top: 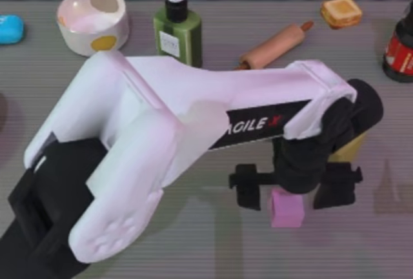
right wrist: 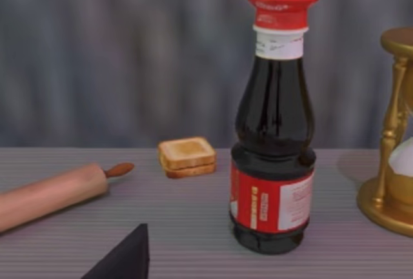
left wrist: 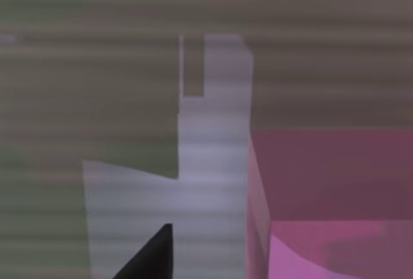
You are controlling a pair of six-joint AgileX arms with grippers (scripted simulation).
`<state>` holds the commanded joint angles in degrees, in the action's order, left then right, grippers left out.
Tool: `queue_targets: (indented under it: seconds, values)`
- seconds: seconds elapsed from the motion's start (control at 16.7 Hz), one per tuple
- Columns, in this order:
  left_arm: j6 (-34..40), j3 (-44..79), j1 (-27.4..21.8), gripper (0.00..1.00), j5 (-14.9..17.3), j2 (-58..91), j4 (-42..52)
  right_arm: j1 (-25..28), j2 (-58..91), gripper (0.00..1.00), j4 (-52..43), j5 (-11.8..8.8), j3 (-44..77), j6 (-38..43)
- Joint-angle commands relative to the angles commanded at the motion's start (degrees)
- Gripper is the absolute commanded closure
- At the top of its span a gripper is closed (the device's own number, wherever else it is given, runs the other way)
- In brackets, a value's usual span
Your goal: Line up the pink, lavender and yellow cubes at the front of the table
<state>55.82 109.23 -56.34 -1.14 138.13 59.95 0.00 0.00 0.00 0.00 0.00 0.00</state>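
The pink cube (top: 286, 209) sits on the striped grey table (top: 361, 240) near the front, right of centre. My left gripper (top: 292, 192) hangs over it, open, its two black fingers (top: 248, 187) spread wide to either side of the cube without touching it. In the left wrist view the pink cube (left wrist: 329, 221) fills one side, with a black fingertip (left wrist: 155, 256) well apart from it. A corner of the yellow cube (top: 352, 148) shows just behind the gripper. The lavender cube is hidden. Of my right gripper (right wrist: 129, 259) only a black corner shows.
Along the back stand a blue object (top: 10, 28), a bowl (top: 93, 20), a green pump bottle (top: 177, 27), a rolling pin (top: 277, 45), a toast-coloured block (top: 341, 12) and a dark sauce bottle (top: 400, 46). A brass hourglass (right wrist: 397, 137) stands beside that bottle.
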Motion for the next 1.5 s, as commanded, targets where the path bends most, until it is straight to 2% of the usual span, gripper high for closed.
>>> queue_targets:
  seconds: [0.42, 0.84, 1.2, 1.38, 1.5]
  values:
    - [-0.02, 0.21, -0.08, 0.0, 0.0, -0.04, 0.21, 0.0, 0.0, 0.0, 0.0, 0.0, 0.0, 0.0]
    - [0.35, 9.47, 0.69, 0.0, -0.04, -2.76, 12.54, 0.0, 0.0, 0.0, 0.0, 0.0, 0.0, 0.0]
    - [0.22, 10.29, 0.55, 0.0, -0.04, -3.03, 13.46, 0.0, 0.0, 0.0, 0.0, 0.0, 0.0, 0.0]
    - [-3.36, 10.01, 2.28, 0.0, -0.03, -3.11, 13.27, 0.0, 0.0, 0.0, 0.0, 0.0, 0.0, 0.0]
    - [-8.68, 9.4, 4.94, 0.0, 0.03, -3.38, 12.96, 0.0, 0.0, 0.0, 0.0, 0.0, 0.0, 0.0]
